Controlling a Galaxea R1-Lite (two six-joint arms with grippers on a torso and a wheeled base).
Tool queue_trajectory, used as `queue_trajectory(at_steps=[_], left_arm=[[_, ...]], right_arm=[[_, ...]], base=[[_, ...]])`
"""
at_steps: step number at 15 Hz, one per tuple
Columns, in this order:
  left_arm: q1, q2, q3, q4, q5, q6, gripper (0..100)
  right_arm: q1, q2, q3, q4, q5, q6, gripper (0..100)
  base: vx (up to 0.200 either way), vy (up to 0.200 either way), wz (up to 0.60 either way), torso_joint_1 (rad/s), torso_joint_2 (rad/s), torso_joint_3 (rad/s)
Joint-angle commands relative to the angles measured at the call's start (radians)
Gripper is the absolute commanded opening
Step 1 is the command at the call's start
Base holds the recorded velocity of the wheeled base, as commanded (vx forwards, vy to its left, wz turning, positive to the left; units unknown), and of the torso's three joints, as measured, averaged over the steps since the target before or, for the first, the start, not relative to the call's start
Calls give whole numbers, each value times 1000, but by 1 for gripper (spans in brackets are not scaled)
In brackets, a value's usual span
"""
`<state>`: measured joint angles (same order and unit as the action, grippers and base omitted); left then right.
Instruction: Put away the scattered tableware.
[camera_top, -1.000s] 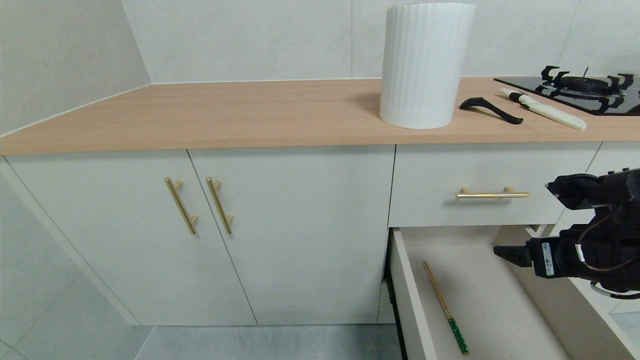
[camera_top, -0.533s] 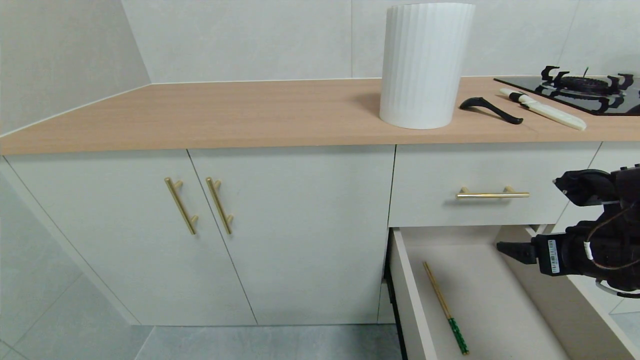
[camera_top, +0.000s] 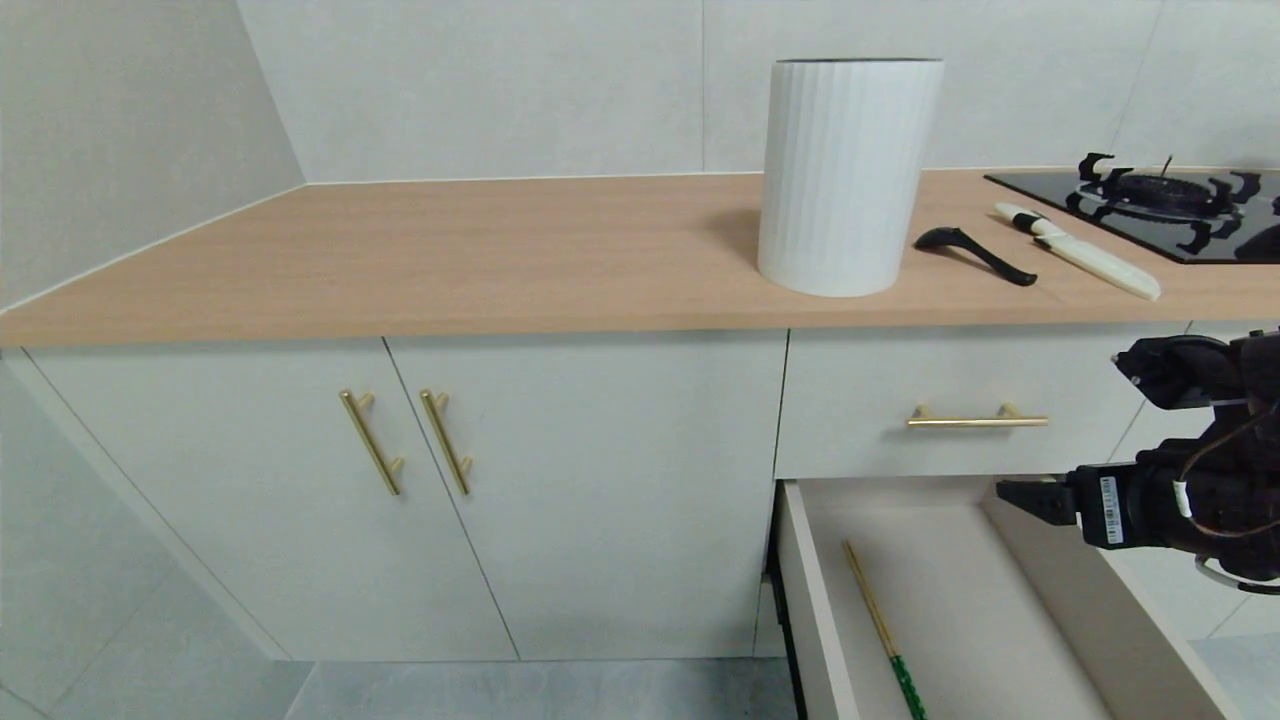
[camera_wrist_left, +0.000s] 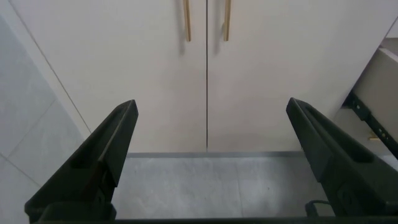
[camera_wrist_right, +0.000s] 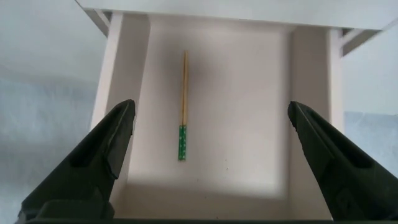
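A: Lower right: chopsticks (camera_top: 880, 625) lie in the open drawer (camera_top: 800, 580). Right gripper (camera_top: 1060, 425) hangs above it, spread and empty. Left gripper (camera_wrist_left: 211, 104) is also spread, facing the cabinet doors (camera_wrist_left: 205, 74).
B: Risk?
A: Knife (camera_top: 1080, 250) and black spoon (camera_top: 975, 253) sit upper right on the counter (camera_top: 500, 250). Raising the arm could clip the upper drawer handle (camera_top: 975, 421). The flat knife could skid toward the hob (camera_top: 1150, 200).
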<state>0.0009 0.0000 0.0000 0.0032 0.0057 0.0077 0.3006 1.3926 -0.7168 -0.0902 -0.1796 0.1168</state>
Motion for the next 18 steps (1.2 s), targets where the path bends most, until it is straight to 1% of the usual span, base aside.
queue_trajectory(at_steps=[1,9,16,18], left_arm=[[1,2,0,0,0,0,100],[1,2,0,0,0,0,100],[1,2,0,0,0,0,100],[1,2,0,0,0,0,100]], right_arm=[[0,2,0,1,0,0,100],[0,3,0,1,0,0,100],[0,10,0,1,0,0,100],[0,10,0,0,0,0,100]], base=[[0,0,0,105,-525,-286],[0,0,0,177,-469,-292],[0,0,0,212,-496,-288],[0,0,0,139,-310,-193]])
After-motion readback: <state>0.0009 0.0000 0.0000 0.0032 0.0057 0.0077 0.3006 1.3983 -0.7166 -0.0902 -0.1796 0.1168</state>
